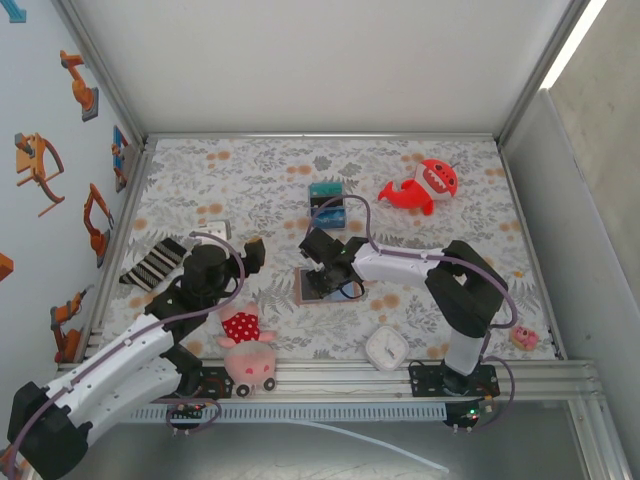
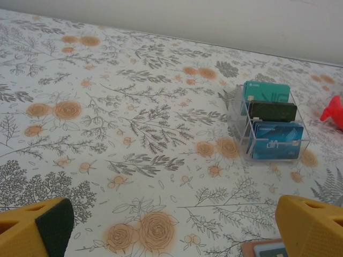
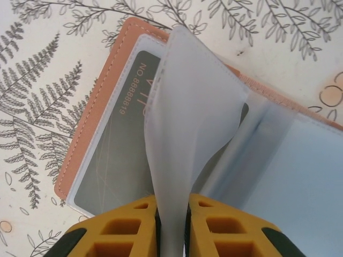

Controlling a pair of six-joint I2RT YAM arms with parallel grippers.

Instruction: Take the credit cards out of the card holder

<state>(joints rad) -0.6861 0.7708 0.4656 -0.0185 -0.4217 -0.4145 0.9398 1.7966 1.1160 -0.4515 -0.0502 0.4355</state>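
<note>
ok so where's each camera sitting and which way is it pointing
Top external: above and behind the bases, looking down on the floral table; both arms show, left gripper open, right gripper over the card holder.
Left wrist: low over the table, facing across it to a clear box of cards; its yellow fingertips sit at the bottom corners.
Right wrist: close above the open card holder; its fingers pinch a clear sleeve.
Shared: top and right wrist both show the card holder.

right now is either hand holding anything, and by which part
The right hand pinches a clear plastic sleeve of the open card holder by one edge. The left hand, open, holds nothing.
</note>
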